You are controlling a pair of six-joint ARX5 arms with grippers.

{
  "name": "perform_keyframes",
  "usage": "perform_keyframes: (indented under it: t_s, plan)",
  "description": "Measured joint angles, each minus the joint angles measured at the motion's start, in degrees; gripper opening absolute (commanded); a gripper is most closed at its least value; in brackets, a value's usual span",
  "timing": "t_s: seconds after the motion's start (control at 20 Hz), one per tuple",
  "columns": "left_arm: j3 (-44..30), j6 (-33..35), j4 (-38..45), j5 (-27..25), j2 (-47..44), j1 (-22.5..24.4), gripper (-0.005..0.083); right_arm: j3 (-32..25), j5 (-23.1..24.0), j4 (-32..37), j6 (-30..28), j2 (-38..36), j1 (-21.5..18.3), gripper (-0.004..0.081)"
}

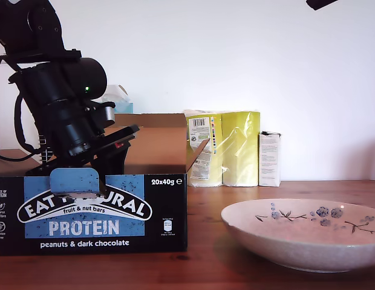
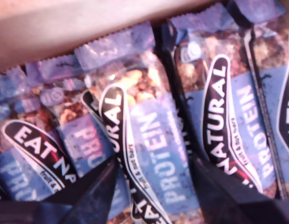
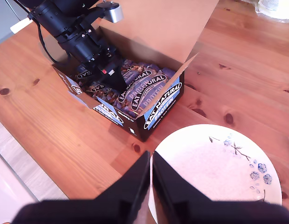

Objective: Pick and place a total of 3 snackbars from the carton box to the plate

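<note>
Reaching into the carton box [image 1: 115,211], my first pincer [image 2: 154,186] is spread open around one of the snackbars [image 2: 149,140] (lining up a grab). My second pincer [image 3: 150,179] waits closed above the empty plate [image 3: 256,196], lower right in that view.

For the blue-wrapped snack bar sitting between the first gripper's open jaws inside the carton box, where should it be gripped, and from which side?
Grip the blue-wrapped snack bar across its narrow width, near mid-length, coming straight down from above through the open top of the black-and-blue carton box. The bars lie packed side by side, so only their upper faces and long edges are exposed. My first gripper already straddles it, jaws open.
</note>
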Motion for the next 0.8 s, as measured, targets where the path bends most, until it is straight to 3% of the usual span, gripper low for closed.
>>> perform_keyframes:
  t_s: [0.3, 0.55, 0.8]
  plan:
    - [1.11, 0.0, -2.23, 0.42, 0.0, -0.02, 0.0233, 0.0, 0.02, 0.02, 0.0, -0.02, 0.0, -0.0013]
    - [8.63, 2.47, -11.13, -1.11, -0.02, 0.0, 0.0233, 0.0, 0.02, -0.35, 0.0, 0.0, 0.0, -0.0013]
    - [14.64, 6.27, -22.01, -6.84, -1.9, -0.72, 0.0233, 0.02, 0.02, -1.4, -0.02, -0.02, 0.0, -0.0013]
